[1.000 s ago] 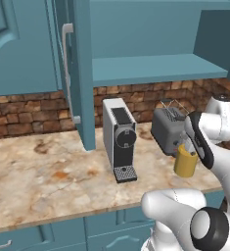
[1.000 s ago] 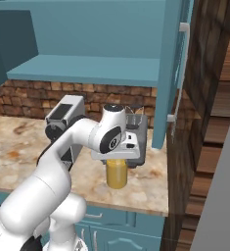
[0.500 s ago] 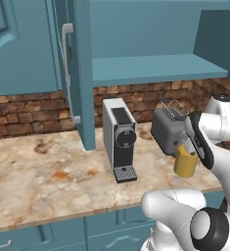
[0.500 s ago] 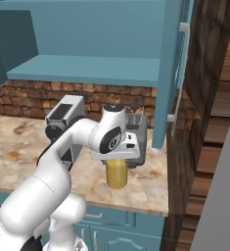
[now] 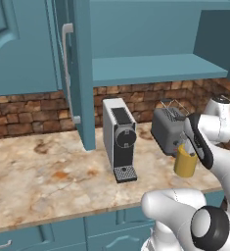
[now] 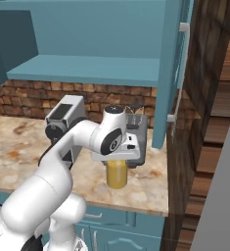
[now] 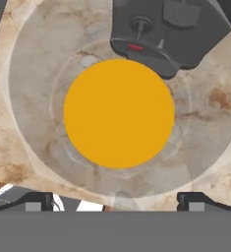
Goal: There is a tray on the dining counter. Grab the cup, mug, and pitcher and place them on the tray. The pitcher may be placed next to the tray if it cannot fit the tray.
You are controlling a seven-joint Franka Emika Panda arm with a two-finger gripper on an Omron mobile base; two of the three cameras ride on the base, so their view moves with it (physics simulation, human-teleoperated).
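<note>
On the worktop (image 5: 43, 171) the coffee machine (image 5: 120, 139) stands mid-depth, then the toaster (image 5: 168, 128) nearer the right edge. We judge the pitcher (image 5: 186, 161) stands just in front of the toaster, toward the front edge, so a top-down reach clears both appliances. Our gripper (image 6: 116, 158) hangs directly over it, fingers (image 7: 36, 201) released wide, straddling the orange liquid (image 7: 119, 113), nothing grasped yet.

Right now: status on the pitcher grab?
Pincer open, above pitcher, not gripping. Pitcher upright on counter. Toaster close behind it.
</note>
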